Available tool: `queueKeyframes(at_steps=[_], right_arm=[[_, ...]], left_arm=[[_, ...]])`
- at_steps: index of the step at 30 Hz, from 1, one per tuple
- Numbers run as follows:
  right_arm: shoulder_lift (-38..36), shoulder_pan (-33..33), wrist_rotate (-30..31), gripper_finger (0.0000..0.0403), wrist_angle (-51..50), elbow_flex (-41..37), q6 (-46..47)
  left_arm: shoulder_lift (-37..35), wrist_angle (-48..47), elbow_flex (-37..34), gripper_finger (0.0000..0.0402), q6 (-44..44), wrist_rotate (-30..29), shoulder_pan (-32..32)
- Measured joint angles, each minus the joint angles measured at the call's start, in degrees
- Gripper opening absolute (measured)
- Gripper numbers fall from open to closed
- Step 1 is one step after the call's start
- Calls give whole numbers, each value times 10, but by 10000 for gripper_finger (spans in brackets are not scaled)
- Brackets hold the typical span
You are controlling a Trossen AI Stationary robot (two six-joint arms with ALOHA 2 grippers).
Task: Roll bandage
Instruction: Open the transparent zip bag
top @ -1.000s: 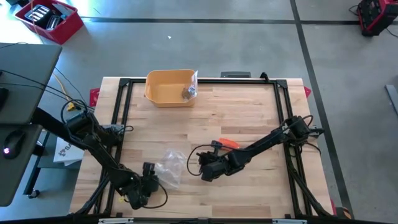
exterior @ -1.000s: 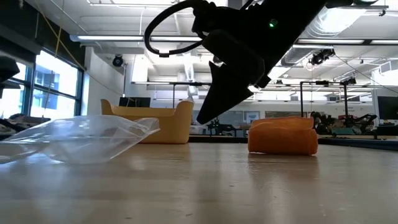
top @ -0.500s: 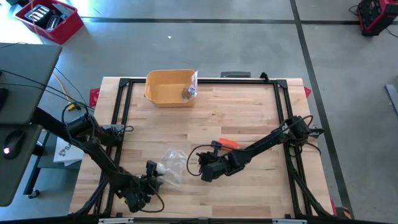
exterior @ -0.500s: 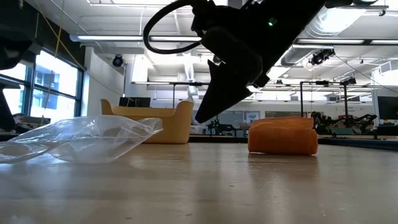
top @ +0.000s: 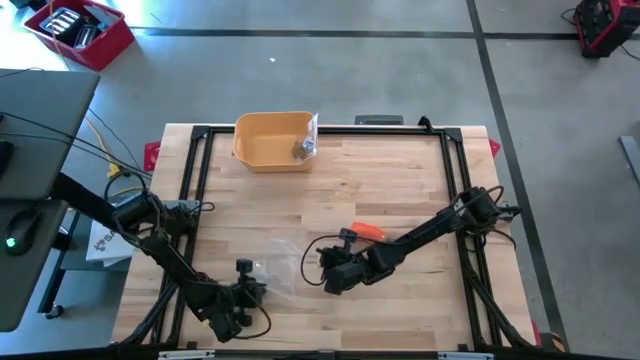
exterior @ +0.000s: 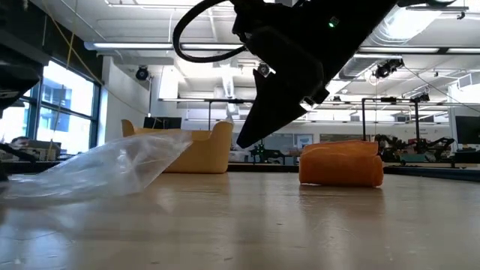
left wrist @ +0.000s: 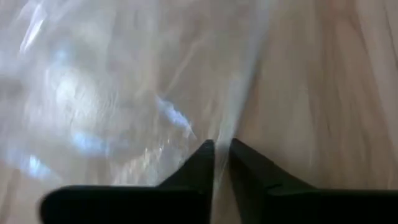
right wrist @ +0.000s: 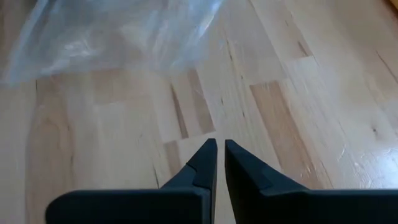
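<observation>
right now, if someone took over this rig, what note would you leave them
Left gripper: near the front left of the table, fingers pinched on the edge of the clear plastic bag.
Right gripper: shut, empty, hovering mid-table beside the bag.
Orange bandage roll: lying on the table behind the right arm, untouched.
Yellow bin: at the back edge, something small inside.
Done: bag grabbed.
Left: the rolling itself; no bandage is in either gripper.

Bag [top: 272,272] left of roll [top: 367,231] (apart).
</observation>
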Motion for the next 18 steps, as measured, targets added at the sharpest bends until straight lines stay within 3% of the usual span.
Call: queueKeyframes(at_steps=[3,11,14,18], right_arm=[[-10,7,0,21,-2,0,23],[-74,47,2,21,6,0,-4],[-78,57,-17,21,72,0,-66],[-68,69,-82,29,159,0,-218]], left_arm=[[0,-4,13,8,-51,-1,8],[-7,-116,122,3,-128,-13,58],[-19,-141,158,1,-132,-15,85],[-45,-124,174,1,-123,-2,120]])
